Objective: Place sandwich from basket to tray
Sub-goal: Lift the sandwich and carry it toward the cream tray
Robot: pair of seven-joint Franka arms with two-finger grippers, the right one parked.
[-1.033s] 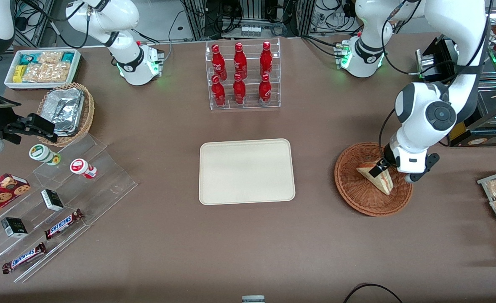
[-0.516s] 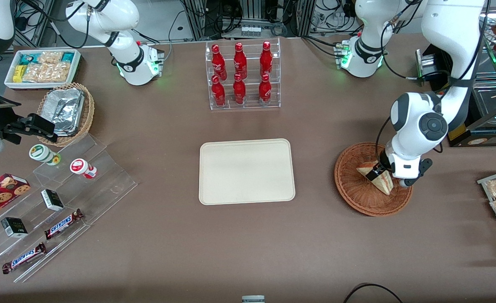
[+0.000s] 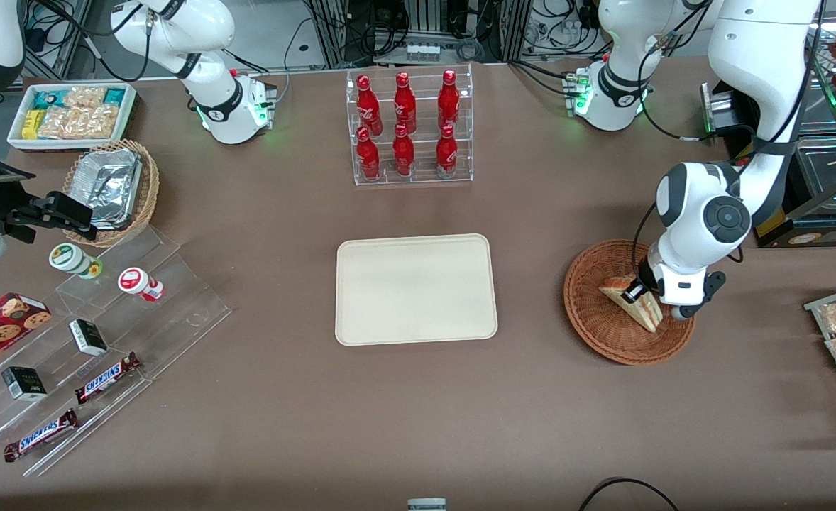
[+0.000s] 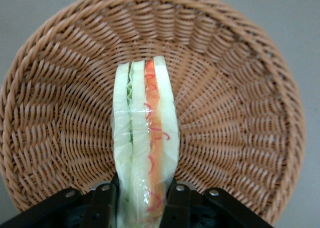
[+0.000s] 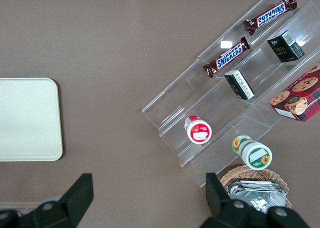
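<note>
Sandwich stands on edge in the brown wicker basket, toward the working arm's end of the table, wrap on, red and green filling layers showing between pale bread. Gripper is down in the basket with one finger pressed on each bread face, jaws narrowed to the sandwich's thickness and clamped on its end, sandwich sitting low in the bowl. Cream tray lies flat mid-table, well apart from the basket, and the rack of red bottles stands farther from the front camera than the tray.
</note>
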